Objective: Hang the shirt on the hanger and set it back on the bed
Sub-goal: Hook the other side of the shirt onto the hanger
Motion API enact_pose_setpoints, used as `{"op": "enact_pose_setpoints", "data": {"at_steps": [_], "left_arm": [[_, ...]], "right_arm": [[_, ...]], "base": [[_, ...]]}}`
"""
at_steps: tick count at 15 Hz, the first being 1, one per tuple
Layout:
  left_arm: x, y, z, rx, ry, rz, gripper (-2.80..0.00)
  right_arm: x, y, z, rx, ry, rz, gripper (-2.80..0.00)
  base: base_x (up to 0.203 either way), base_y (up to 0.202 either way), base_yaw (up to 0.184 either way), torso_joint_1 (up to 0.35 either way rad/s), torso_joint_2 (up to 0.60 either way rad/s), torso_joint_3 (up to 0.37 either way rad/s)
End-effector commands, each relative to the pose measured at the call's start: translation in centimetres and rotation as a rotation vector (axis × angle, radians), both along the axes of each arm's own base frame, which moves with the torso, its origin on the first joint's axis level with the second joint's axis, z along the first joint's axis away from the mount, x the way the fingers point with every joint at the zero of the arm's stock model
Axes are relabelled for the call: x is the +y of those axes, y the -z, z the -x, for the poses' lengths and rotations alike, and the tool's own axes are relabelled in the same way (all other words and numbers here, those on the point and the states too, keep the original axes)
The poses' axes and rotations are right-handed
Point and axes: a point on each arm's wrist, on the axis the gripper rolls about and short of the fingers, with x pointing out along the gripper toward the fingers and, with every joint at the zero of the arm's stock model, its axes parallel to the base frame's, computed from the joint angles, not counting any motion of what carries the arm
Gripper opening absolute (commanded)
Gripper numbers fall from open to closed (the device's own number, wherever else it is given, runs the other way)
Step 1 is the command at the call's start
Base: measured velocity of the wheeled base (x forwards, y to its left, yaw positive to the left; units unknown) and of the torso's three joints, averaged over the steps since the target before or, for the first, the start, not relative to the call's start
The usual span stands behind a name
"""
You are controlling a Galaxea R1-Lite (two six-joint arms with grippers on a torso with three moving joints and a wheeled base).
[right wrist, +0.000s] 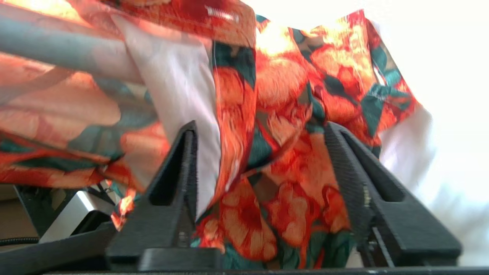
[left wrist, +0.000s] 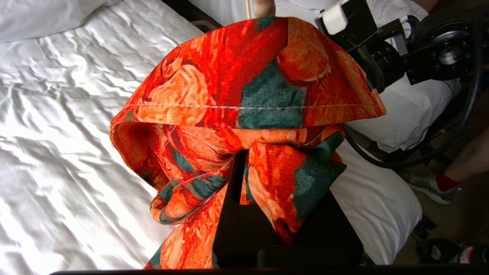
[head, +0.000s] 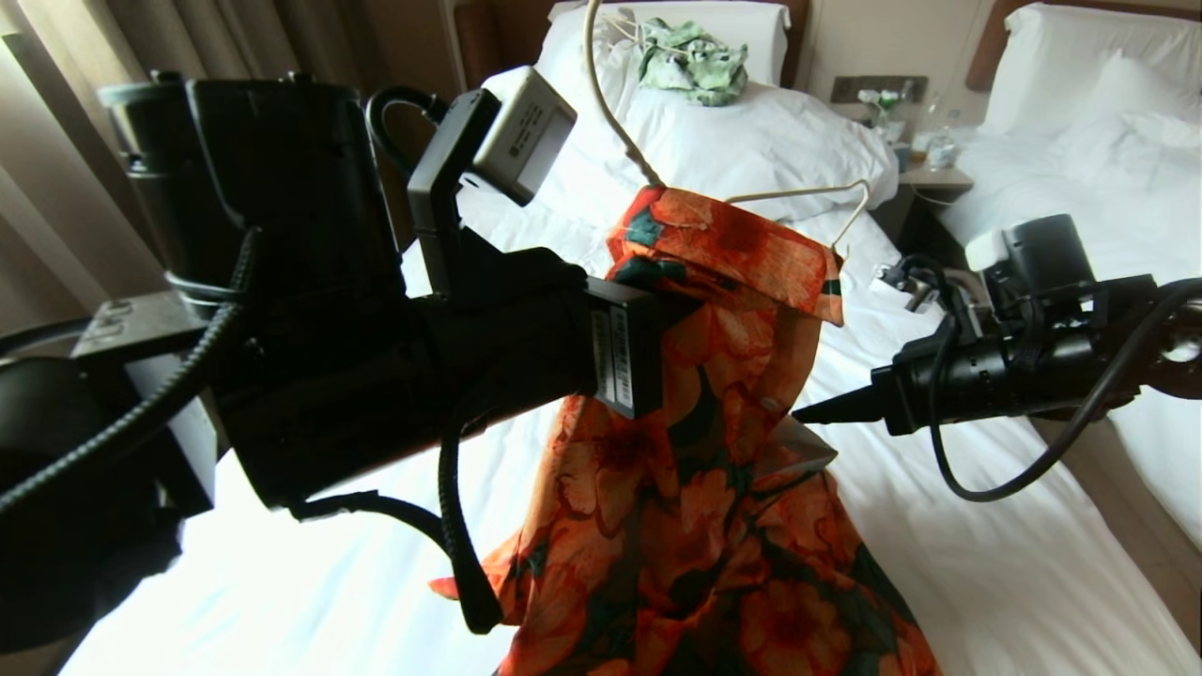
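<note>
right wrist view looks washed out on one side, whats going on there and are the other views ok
Right wrist view: bright backlight blows the area beside the shirt to blank white, and the cloth is soft with blur. Left wrist view: the shirt's weave is sharp and evenly lit. Head view: wide-angle bending at the edges; the near left arm is a dark mass, while the bed glares white.

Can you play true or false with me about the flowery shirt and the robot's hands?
1. The left gripper is shut on the shirt. True.
2. The right gripper is clamped tight. False: its jaws stand open with cloth between them.
3. The shirt is folded flat on the bed. False: it hangs above the sheet.
4. One hanger shoulder pokes out bare. True.
5. A green-and-white garment lies near the pillows. True.
</note>
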Motion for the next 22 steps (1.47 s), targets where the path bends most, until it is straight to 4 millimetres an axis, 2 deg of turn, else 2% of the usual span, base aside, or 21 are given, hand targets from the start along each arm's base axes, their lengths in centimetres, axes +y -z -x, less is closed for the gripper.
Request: {"op": "enact_pose_setpoints", "data": {"at_steps": [1, 10, 17, 19, 22], "left_arm": [[0.0, -0.1, 0.0, -0.005, -0.004, 0.005, -2.80], [0.3, -0.4, 0.2, -0.008, -0.005, 0.008, -2.80], [0.5, -0.7, 0.4, -0.012, -0.005, 0.014, -2.80], [0.5, -0.7, 0.3, -0.012, -0.007, 0.014, -2.80], [0.5, -0.7, 0.4, -0.012, -0.005, 0.014, -2.80]], "right_arm": [[1.1, 1.0, -0.9, 0.028, -0.004, -0.023, 0.00], [4.5, 1.3, -3.1, 0.039, -0.016, -0.103, 0.00], [7.2, 0.9, -3.4, -0.031, -0.066, -0.180, 0.00], [6.6, 0.5, -2.9, -0.029, -0.102, -0.206, 0.00], [3.8, 0.3, -3.4, -0.020, -0.128, -0.250, 0.00]], "base": [[0.000, 0.000, 0.000, 0.000, 0.00, 0.000], [0.000, 0.000, 0.000, 0.000, 0.00, 0.000], [0.000, 0.000, 0.000, 0.000, 0.00, 0.000], [0.000, 0.000, 0.000, 0.000, 0.00, 0.000], [0.000, 0.000, 0.000, 0.000, 0.00, 0.000]]}}
